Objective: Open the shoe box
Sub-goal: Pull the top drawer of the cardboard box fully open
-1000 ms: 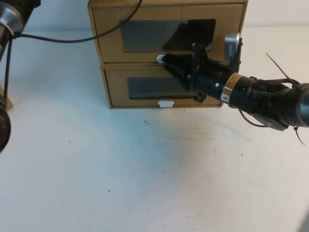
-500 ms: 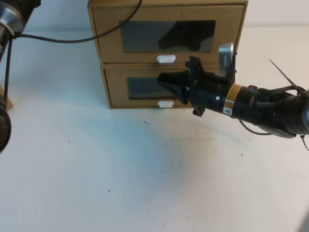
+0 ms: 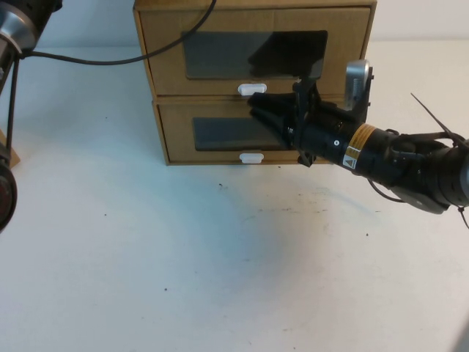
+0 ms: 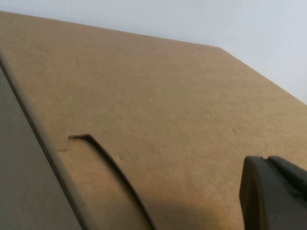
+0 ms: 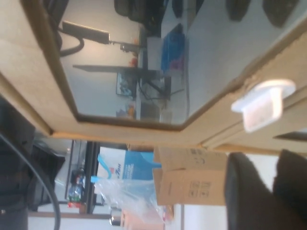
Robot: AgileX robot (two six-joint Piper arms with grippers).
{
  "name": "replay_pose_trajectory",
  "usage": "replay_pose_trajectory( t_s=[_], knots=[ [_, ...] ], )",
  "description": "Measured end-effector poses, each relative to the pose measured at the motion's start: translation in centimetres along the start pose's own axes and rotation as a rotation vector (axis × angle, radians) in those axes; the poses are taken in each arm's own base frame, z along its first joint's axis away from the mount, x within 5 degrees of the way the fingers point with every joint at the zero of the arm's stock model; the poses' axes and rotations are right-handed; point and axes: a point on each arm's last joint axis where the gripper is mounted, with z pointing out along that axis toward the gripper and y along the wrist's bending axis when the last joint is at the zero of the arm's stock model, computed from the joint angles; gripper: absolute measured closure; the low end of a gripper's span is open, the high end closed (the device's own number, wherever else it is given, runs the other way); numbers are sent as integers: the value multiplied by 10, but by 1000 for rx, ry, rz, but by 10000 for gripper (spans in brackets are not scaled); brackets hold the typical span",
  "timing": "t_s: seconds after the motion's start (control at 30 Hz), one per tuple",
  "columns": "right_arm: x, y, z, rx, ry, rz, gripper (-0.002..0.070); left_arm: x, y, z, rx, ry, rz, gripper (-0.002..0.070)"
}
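R hand (image 3: 254,102) rose | ajar, empty, just under shoe box (image 3: 165,44) top handle (image 3: 251,89) | L hand (image 4: 276,191) by box

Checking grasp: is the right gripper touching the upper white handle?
Apart: right wrist view shows cardboard between the right gripper and handle. Left gripper sits beside box.

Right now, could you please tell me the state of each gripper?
Left gripper: close against the shoe box cardboard; cannot be told.
Right gripper: slightly open, holding nothing, just short of the upper white handle.
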Motion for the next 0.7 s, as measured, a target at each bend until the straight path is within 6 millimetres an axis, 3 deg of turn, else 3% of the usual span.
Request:
replay_pose_trajectory(
  t_s=[0.17,0.3,0.7],
  knots=[
    [-2,-8,2,-7,-26,34,474,0,0,0,0,0,0,685],
    [-3,-12,4,-12,-28,41,463,0,0,0,0,0,0,685],
    [-10,1,12,-41,-35,-33,462,0,0,0,0,0,0,685]
  ],
)
